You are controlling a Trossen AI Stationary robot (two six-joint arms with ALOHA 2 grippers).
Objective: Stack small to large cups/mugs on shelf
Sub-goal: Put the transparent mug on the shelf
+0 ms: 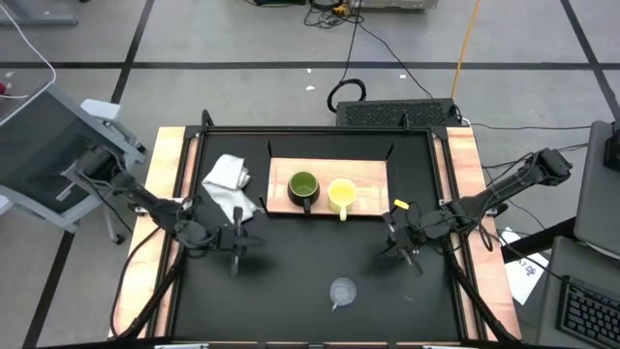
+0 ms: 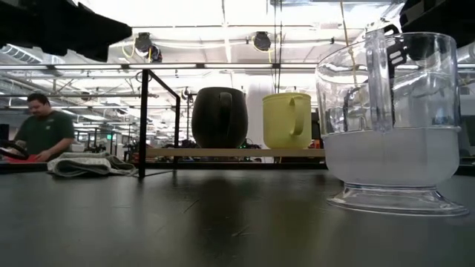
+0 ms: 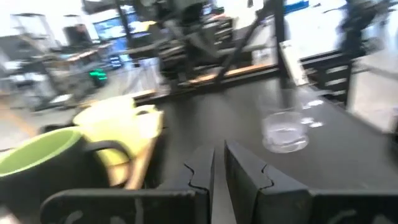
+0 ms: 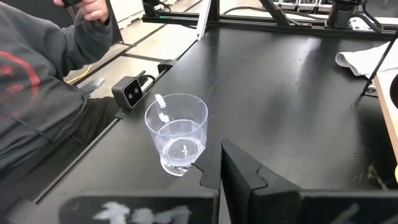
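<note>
Low view: glass cup [image 2: 390,122] bears no readable writing.

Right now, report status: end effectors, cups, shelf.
Left end effector shut, empty, above table. Right end effector shut, empty. Green mug and yellow mug side by side on shelf. Glass cup on table, path clear.
</note>
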